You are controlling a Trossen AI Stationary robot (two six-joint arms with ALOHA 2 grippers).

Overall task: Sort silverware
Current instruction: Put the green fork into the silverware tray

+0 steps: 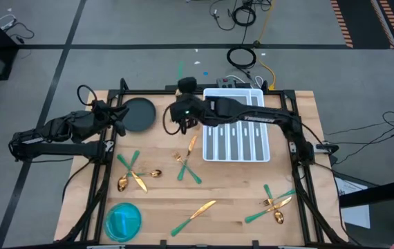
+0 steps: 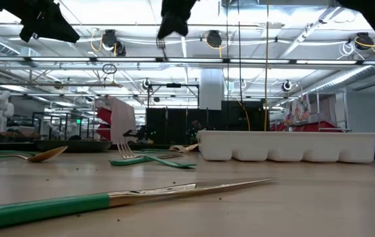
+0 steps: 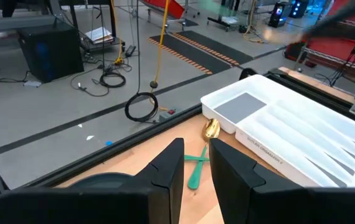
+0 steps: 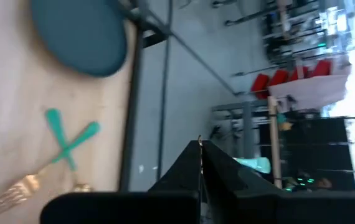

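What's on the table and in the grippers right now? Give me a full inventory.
table: one, light wood, under everything
tray: one, white, compartmented, far side, right of centre
plate: one, dark, round, far left
bowl: one, blue, near left corner
silverware: gold with green handles; crossed heaps at left, centre and near right; overlaps hide the exact count
knife: one, gold and green, alone by the near edge
held piece: one, green handle, apparently pinched in the right gripper
left gripper: open, empty, above the plate's edge
right gripper: shut, raised between plate and tray
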